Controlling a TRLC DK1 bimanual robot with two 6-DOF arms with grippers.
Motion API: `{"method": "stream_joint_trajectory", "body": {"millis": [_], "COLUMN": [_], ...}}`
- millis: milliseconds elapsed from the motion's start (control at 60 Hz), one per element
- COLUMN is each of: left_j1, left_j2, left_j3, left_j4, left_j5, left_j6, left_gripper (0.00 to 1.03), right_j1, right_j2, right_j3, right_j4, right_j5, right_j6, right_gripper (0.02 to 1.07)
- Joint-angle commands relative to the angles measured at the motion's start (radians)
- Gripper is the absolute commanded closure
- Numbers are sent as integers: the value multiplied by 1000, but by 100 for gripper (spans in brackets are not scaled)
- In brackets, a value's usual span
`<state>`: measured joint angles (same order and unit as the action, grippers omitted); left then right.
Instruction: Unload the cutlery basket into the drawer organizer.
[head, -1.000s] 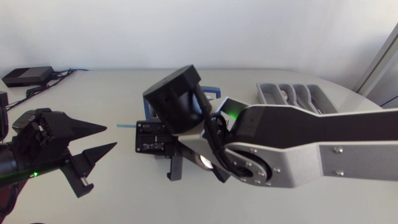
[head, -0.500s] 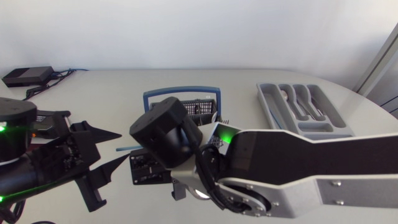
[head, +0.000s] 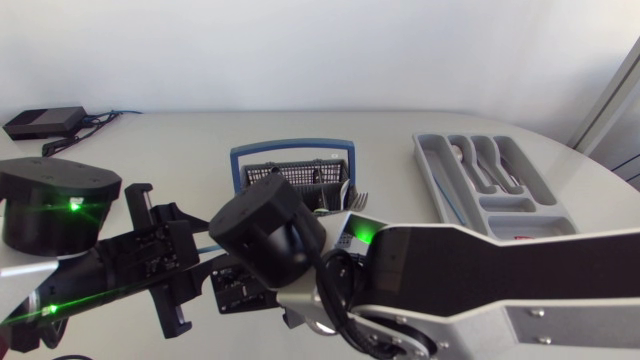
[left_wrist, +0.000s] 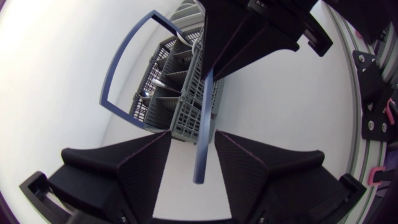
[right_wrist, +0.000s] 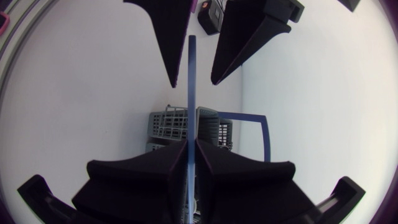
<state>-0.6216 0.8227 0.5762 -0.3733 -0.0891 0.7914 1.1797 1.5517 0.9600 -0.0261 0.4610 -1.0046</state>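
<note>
My right gripper (right_wrist: 191, 142) is shut on a thin blue utensil handle (right_wrist: 191, 93), held level above the table in front of the grey cutlery basket (head: 300, 172). The handle's free end lies between the spread fingers of my left gripper (left_wrist: 193, 134), which is open and faces the right gripper (left_wrist: 210, 73). In the head view my right arm (head: 265, 235) covers its own fingers and the handle, and the left gripper (head: 205, 268) meets it from the left. The basket (left_wrist: 168, 93) has a blue bail and holds cutlery. The grey drawer organizer (head: 425, 160) sits at the back right.
Several pieces of cutlery lie in the organizer's long compartments. A fork (head: 360, 198) pokes out beside the basket. A black box (head: 45, 122) with cables sits at the back left corner.
My left arm has swung right and closed in on the right gripper, so the blue handle's end now sits between its fingers. The right arm has drawn nearer the table's front.
</note>
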Motion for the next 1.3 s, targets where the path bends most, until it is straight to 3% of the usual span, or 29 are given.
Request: {"method": "stream_joint_trajectory", "body": {"millis": [0, 267, 350, 517, 683, 750, 883, 917, 1083, 1283], "left_j1": [-10, -30, -32, -35, -35, -35, -23, -13, 59, 65], "left_j2": [23, 76, 92, 115, 138, 138, 128, 119, 84, 82], "left_j3": [-27, -26, -24, -16, -10, -4, -10, -12, -13, -4], "left_j4": [13, 19, 24, 39, 37, 34, 45, 51, 79, 157], "left_j5": [-14, -14, -14, -14, -12, -11, 6, 15, 83, 84], "left_j6": [37, 48, 48, 39, 2, -18, -66, -78, -118, -195], "left_gripper": [57, 79, 80, 100, 100, 100, 100, 100, 100, 100], "right_j1": [9, 29, 37, 46, 51, 49, 40, 35, -12, -107], "right_j2": [-12, -18, -18, -16, -13, -21, -38, -44, -114, -220], "right_j3": [-32, -75, -96, -125, -153, -164, -181, -181, -149, -44], "right_j4": [18, 135, 173, 212, 282, 316, 365, 376, 359, 172], "right_j5": [11, 28, 44, 57, 67, 68, 87, 93, 105, 99], "right_j6": [-45, -127, -158, -177, -206, -206, -198, -192, -108, 166], "right_gripper": [94, 94, 94, 94, 93, 78, 26, 20, 18, 18]}}
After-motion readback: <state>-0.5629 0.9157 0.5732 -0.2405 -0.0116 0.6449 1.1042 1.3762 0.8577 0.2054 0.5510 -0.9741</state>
